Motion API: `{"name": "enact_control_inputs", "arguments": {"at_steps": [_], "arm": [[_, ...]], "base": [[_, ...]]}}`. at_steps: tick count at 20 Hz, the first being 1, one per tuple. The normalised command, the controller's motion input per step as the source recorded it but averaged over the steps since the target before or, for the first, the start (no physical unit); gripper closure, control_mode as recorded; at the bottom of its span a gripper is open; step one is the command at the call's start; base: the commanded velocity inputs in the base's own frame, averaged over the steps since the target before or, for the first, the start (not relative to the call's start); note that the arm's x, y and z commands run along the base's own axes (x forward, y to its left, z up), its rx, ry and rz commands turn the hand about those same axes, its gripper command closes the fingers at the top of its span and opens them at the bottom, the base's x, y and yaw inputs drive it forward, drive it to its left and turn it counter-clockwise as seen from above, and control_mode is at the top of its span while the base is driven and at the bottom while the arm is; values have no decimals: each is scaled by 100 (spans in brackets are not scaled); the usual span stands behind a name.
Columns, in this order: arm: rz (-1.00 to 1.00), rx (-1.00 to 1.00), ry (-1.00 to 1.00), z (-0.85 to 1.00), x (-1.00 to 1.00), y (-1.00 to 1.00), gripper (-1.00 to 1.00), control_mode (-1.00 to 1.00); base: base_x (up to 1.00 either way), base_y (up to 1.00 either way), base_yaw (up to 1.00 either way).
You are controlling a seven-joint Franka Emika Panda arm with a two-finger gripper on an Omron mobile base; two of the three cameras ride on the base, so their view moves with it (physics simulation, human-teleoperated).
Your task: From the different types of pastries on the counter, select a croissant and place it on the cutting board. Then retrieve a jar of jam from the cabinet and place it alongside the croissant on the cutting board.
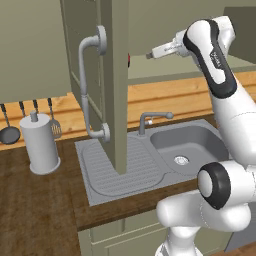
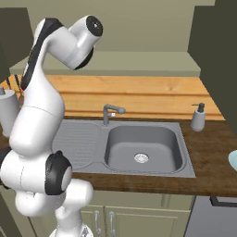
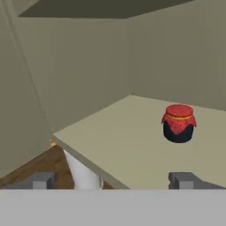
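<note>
The jar of jam (image 3: 178, 123), squat and dark with a red cloth cap, stands upright on the pale shelf (image 3: 132, 145) inside the grey-green cabinet. My gripper (image 3: 114, 180) is open at the shelf's front edge, and the jar sits farther in, to the right of centre and well apart from the fingertips (image 3: 185, 178). From the left base, the cabinet door (image 1: 119, 85) with its long grey handle (image 1: 86, 85) hangs open, and my hand (image 1: 161, 50) reaches toward the opening behind it. The croissant, cupcake and cutting board are out of view.
Below the cabinet a grey sink (image 1: 185, 145) with faucet (image 1: 152, 119) and drainboard sits in the dark wood counter (image 1: 40, 200). A white paper-towel roll (image 1: 42, 142) stands at left. A soap dispenser (image 2: 199, 116) stands right of the sink. The open door's edge juts over the drainboard.
</note>
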Motion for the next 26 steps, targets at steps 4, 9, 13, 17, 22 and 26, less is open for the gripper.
{"name": "enact_control_inputs", "arguments": {"at_steps": [4, 9, 13, 17, 22, 26], "arm": [[-25, -3, 0, 0, 5, 5, -100, -100], [-4, -1, 0, 0, 21, 9, -100, -100], [-16, -7, 0, -7, 64, 10, -100, -100], [-16, -8, 0, -3, 46, 0, -100, -100], [-1, 0, 0, -3, 11, 0, -100, -100], [-4, -1, 0, -17, 49, 5, -100, -100]], "base": [[0, 0, 0], [0, 0, 0], [0, 0, 0], [0, 0, 0], [0, 0, 0], [0, 0, 0]]}}
